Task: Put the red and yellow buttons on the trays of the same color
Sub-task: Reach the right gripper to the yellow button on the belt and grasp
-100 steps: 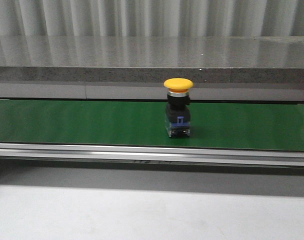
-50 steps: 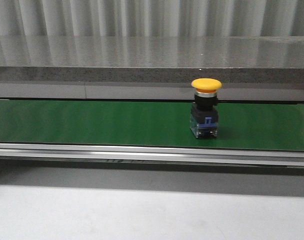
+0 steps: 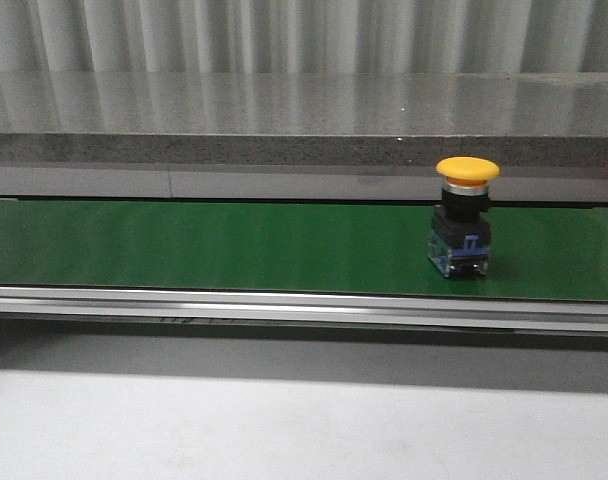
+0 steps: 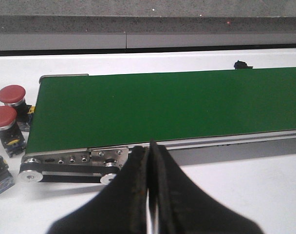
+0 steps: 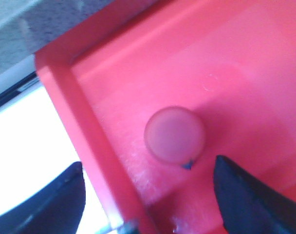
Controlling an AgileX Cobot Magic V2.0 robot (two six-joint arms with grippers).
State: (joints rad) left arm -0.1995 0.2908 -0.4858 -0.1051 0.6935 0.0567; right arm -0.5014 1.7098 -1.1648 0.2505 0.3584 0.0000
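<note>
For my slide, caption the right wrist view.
Open right pincer above a red button sitting in the red tray.

Matt green belt [image 3: 204, 245], brushed metal rail [image 3: 284, 305] (dull sheen), glossy red tray [image 5: 265, 63]

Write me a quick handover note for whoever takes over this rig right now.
Left tool: shut, empty, near the end of the green conveyor belt.
Right tool: open, above the red tray.
Done: one red button sits in the red tray, released.
On the belt: a yellow button, upright, toward the robot's right.
Left: tray that yellow button; more red buttons wait beside the belt's end. Yellow tray not in view.
</note>
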